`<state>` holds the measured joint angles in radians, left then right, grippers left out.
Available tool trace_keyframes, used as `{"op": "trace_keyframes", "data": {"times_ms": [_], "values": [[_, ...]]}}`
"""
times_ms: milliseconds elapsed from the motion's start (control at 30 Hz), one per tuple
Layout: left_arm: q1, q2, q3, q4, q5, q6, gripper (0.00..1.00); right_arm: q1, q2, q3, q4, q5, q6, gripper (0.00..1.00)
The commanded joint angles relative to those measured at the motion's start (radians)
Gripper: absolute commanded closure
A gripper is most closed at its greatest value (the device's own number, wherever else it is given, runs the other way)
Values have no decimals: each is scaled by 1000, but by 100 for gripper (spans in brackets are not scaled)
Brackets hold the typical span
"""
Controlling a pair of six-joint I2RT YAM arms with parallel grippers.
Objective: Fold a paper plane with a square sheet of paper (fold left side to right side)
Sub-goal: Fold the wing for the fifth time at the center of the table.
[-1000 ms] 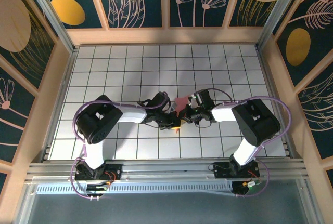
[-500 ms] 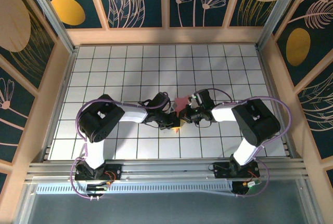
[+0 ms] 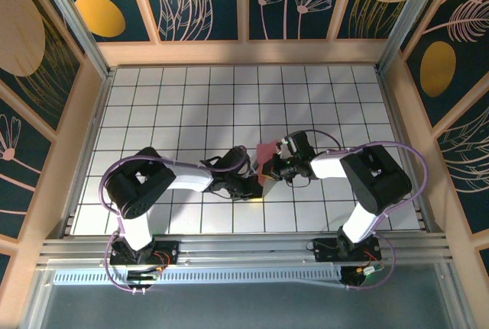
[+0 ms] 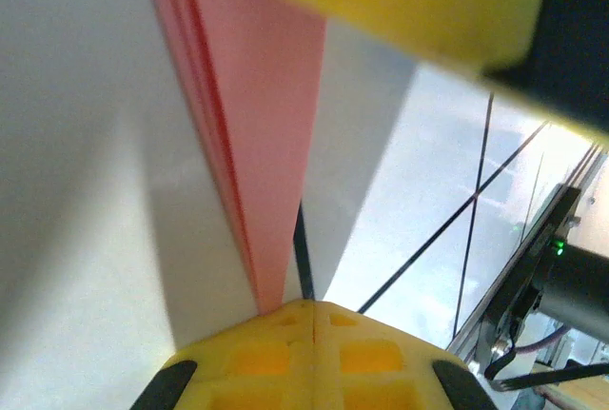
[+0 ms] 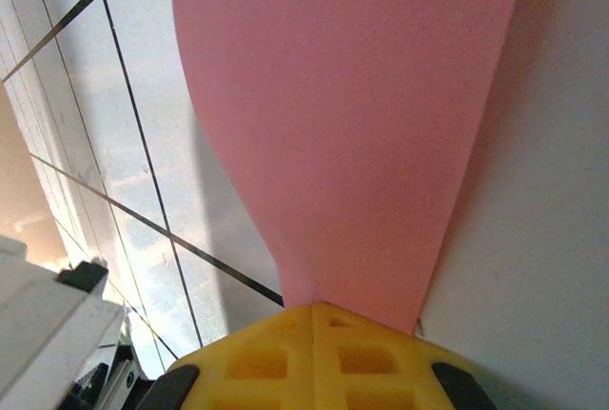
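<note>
Left gripper point(image 4: 312, 307) shut and pressing down on the layered edge of the sheet of paper point(image 4: 271, 134); right gripper point(image 5: 314, 310) likewise shut and pressing down on its broad flap; sheet sits mid-way across the tiled table point(image 3: 153, 100), apparently resting on it; two-point press probably tensions the layers for creasing.

Both arms fold inward, elbows out to the sides, wrists low. The left tool point(image 4: 312, 305) and right tool point(image 5: 314, 307) sit close together, each shut and pressing down on the pink paper point(image 5: 352, 96).

Thin pink paper point(image 5: 362, 125) looking matt and smooth, yellow plastic finger pads point(image 5: 257, 362) appearing dull, white tabletop point(image 3: 191, 100) gleaming glossily
</note>
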<state>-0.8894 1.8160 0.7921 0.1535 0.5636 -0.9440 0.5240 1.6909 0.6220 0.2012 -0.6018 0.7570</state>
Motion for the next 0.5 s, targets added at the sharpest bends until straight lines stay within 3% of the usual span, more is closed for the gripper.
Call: {"op": "trace_keyframes", "data": {"times_ms": [0, 333, 467], "values": [[-10, -30, -40, -77, 8, -22, 100, 13, 67, -11, -113, 93, -14, 100], [39, -252, -17, -45, -71, 23, 100, 14, -32, 59, -140, 102, -16, 100], [110, -399, -62, -63, -195, 50, 90, 15, -98, 108, -180, 127, -33, 92]]}}
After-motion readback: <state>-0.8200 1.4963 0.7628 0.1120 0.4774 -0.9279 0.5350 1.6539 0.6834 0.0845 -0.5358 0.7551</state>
